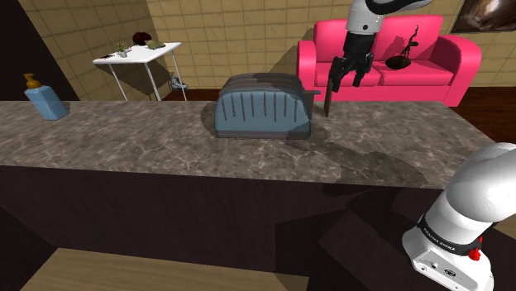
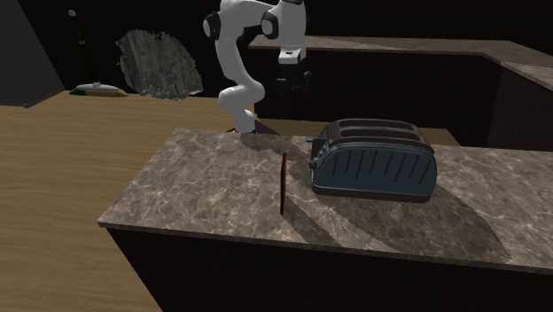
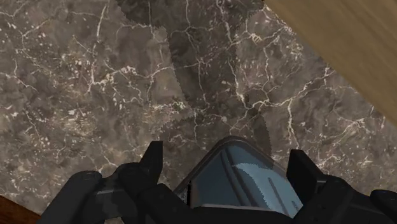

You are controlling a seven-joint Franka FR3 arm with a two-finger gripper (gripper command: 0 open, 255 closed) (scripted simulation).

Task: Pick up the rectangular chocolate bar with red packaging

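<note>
**Desk** (image 1: 124,140): a brown-grey veined stone top over a dark front. It is also seen in the second exterior view (image 2: 195,195) and under the hand in the wrist view (image 3: 95,83).

**Chocolate bar** (image 1: 328,93): a thin, dark reddish-brown slab, seen edge-on and upright. Its lower end is placed at the desk top, close to the long edge farthest from the stand. It is set just beside the toaster's end and apart from it. In the second exterior view it is seen as a narrow dark strip (image 2: 282,183). It is not touched by the jaws.

**Toaster** (image 1: 265,107): blue-grey with two slots, placed lengthwise near the middle of the desk (image 2: 374,164). One end is seen between the fingers in the wrist view (image 3: 245,184), without contact.

**Jaws**: black and held wide open, with nothing gripped. The two fingers (image 3: 153,162) are seen well apart. The jaws are held above the desk, higher than the bar's top end and over the toaster's end.

**Arm** (image 2: 235,62): white with dark joints, bent over the desk from the stand side.

**Soap bottle** (image 1: 45,99): blue with an orange pump, placed at the desk's far corner on the shoulder view's left.

**Sofa** (image 1: 430,62): pink, set beyond the desk.

**Side table** (image 1: 136,58): white, set beyond the desk.
</note>
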